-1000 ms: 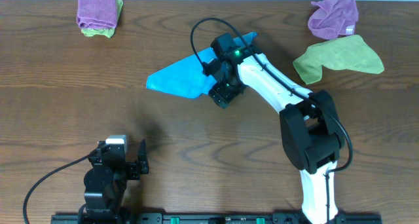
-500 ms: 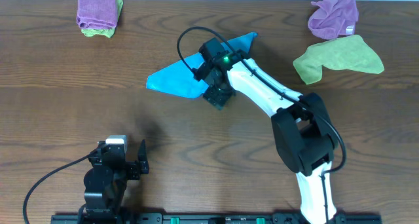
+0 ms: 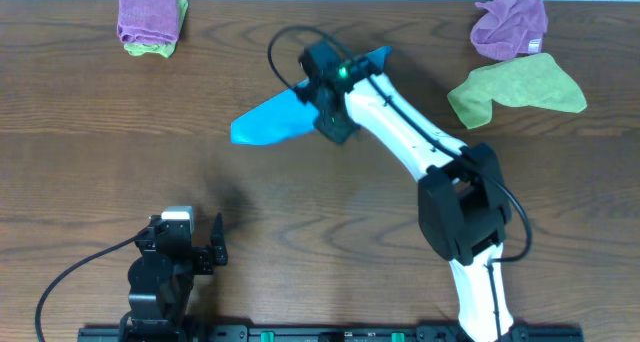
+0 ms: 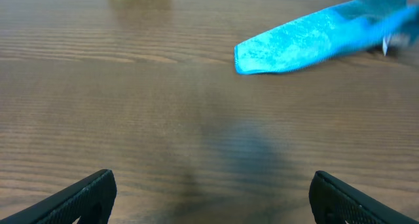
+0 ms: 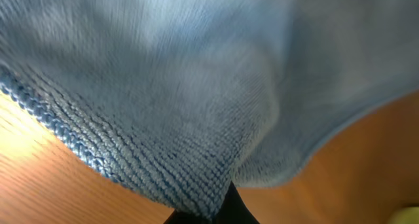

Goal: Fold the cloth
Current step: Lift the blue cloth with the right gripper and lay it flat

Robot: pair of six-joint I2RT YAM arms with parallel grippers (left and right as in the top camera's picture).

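Purple folded terry cloth sits on a lime-green folded cloth at the far-left back edge of the brown wood-grain table. The left gripper is parked at the near-left edge, well apart from all the cloths. In the left wrist view its black fingers are spread wide with nothing between them, only bare table. Right of that, around the back middle, is the bright sky-blue terry cloth, a long bunched strip running from a rounded left end up and right under the arm to a pointed tip near the back. Part of it looks lifted, but I cannot tell how far off the table it is. The right gripper is on the strip's middle, reaching in from the near right. In the right wrist view blue terry fills the frame and a stitched edge is gathered at the black fingertip, so the jaws are pinched together on the sky-blue cloth. At the far right, a crumpled purple cloth lies in the back corner. A loose lime-green cloth lies just in front of it, touching or nearly so.
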